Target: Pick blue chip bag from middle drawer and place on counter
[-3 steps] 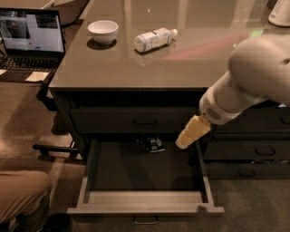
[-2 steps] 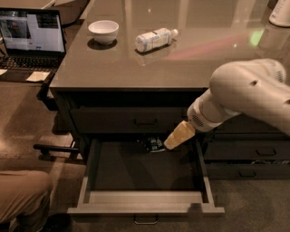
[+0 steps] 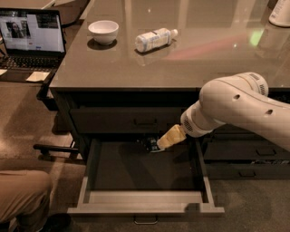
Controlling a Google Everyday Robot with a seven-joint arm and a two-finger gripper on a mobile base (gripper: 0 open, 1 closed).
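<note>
Counter (image 3: 208, 59) takes the upper half of the frame. On it: white bowl (image 3: 103, 31) upper left, clear plastic bottle (image 3: 155, 39) lying on its side just right of the bowl, white object (image 3: 279, 12) cut off at the top right corner. Open laptop (image 3: 31, 38) with lit screen sits on a lower surface at far left. Someone's tan-clad knee (image 3: 21, 195) at bottom left. Closed dark drawer front (image 3: 127, 120) sits right above the open one and overhangs its back edge, so access to the back is tight.

Middle drawer (image 3: 145, 198) is pulled out at centre bottom, dark floor, pale walls, silver loop handle (image 3: 145, 220) at the front.

Blue chip bag (image 3: 147, 144) lies at the back of the drawer floor, centre, partly under that overhang. Small, dark, shiny, some pale markings; mostly in shadow, so shape is probably crumpled but hard to confirm.

White arm (image 3: 235, 106) enters from the right, elbow high in front of the counter edge, forearm angled down-left into the drawer. Gripper (image 3: 163, 142) is yellowish, tip at the bag's right side, touching or just beside it. Gripper state: can't tell.
</note>
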